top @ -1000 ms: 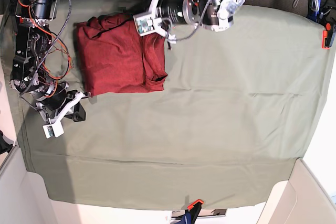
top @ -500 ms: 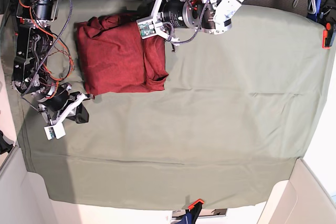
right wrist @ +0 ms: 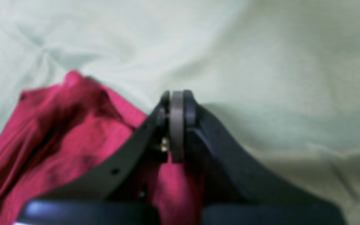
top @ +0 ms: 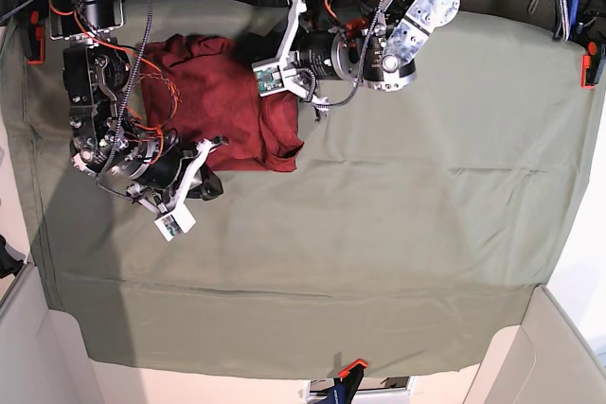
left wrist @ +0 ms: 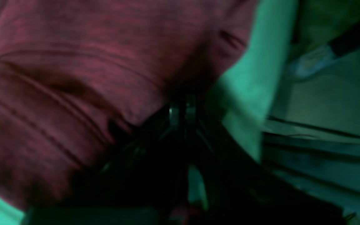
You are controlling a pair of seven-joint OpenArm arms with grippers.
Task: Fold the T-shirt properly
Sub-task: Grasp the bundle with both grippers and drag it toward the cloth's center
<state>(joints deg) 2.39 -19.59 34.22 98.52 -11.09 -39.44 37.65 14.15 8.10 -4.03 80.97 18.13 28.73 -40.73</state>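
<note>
The dark red T-shirt (top: 222, 101) lies folded in a rough rectangle at the far left of the pale green sheet (top: 398, 205). My left gripper (top: 248, 47) is at the shirt's right edge. In the left wrist view its dark jaws (left wrist: 181, 109) are closed together against the hem of the shirt (left wrist: 73, 78); I cannot see whether cloth is pinched. My right gripper (top: 213, 186) is at the shirt's near edge. In the right wrist view it (right wrist: 177, 100) is shut, with the shirt (right wrist: 58, 140) under and left of it.
The sheet covers the whole table, with creases toward the front. Orange clamps hold it at the right edge (top: 589, 63) and the front edge (top: 351, 367). Cables and arm bases crowd the back edge. White walls stand at the front corners.
Both arms moved in on the shirt. The right gripper came from the sheet beside the shirt's near left corner to its near edge. The left gripper dropped lower over the right edge.
</note>
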